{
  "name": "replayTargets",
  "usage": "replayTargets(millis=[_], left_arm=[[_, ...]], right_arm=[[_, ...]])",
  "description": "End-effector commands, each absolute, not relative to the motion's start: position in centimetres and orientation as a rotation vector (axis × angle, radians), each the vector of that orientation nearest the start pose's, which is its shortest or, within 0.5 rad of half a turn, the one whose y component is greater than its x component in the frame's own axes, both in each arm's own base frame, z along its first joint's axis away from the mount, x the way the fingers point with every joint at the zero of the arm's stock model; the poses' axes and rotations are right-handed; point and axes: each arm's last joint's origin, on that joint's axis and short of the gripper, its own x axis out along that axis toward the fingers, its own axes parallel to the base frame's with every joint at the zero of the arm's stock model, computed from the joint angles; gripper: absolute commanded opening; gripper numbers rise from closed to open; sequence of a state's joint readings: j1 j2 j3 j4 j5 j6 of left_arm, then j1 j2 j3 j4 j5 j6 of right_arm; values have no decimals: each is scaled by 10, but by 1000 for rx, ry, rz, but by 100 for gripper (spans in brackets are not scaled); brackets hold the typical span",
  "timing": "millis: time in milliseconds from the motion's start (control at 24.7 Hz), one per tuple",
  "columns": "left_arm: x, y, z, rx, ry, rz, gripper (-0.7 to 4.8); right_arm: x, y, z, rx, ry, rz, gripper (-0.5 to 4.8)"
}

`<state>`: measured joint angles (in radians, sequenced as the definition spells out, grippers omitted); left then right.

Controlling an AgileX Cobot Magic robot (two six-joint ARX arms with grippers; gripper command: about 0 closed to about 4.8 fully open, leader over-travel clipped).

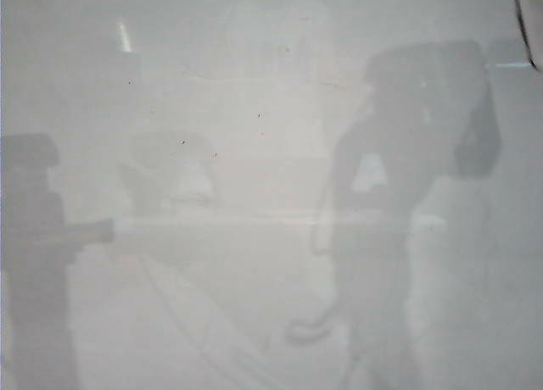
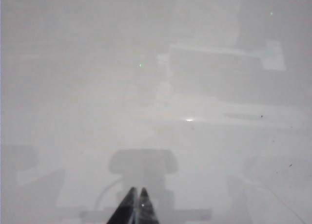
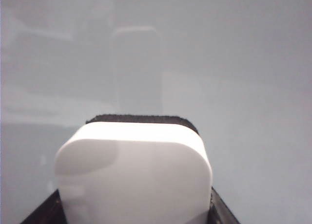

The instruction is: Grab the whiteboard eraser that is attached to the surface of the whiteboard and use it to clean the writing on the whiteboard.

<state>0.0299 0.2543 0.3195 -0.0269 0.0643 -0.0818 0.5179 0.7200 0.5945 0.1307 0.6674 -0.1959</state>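
the right gripper (image 3: 134, 212) clamps the whiteboard eraser (image 3: 134, 175), its black felt edge facing the whiteboard (image 3: 243, 87). the left gripper (image 2: 136, 207) hangs pinched together above the whiteboard's glossy surface.

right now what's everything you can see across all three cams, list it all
whiteboard: one, glossy pale grey-white, fills the background of all three views; carries blurry grey reflections of machinery and a few tiny dark specks
whiteboard eraser: one, white glossy rounded block with a black felt edge, seen in the right wrist view and in part at the top right edge of the exterior view, sitting between the jaws with the felt side toward the board
writing: none that I can make out in any view
left gripper: one, dark, seen only in the left wrist view; fingertips pressed together, holding nothing, pointing at bare board
right gripper: one, dark, seen only in the right wrist view; jaws closed on the sides of the eraser
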Motion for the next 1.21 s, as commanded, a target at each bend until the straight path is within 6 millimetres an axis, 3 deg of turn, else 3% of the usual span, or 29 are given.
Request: replayTargets(millis=[40, 162, 364, 768, 1213], left_arm=[[101, 1, 251, -80, -43, -46, -5], [101, 1, 251, -80, -44, -43, -5], [101, 1, 251, -80, -44, -47, -5], [102, 1, 251, -80, -43, -47, -5], [102, 1, 250, -80, -33, -46, -5]], right_arm=[[160, 47, 297, -89, -30, -142, 188], [177, 24, 288, -35, -72, -136, 188], [197, 8, 286, -40, -124, -118, 188], [225, 12, 284, -161, -114, -72, 188], [227, 9, 292, -139, -187, -112, 179]])
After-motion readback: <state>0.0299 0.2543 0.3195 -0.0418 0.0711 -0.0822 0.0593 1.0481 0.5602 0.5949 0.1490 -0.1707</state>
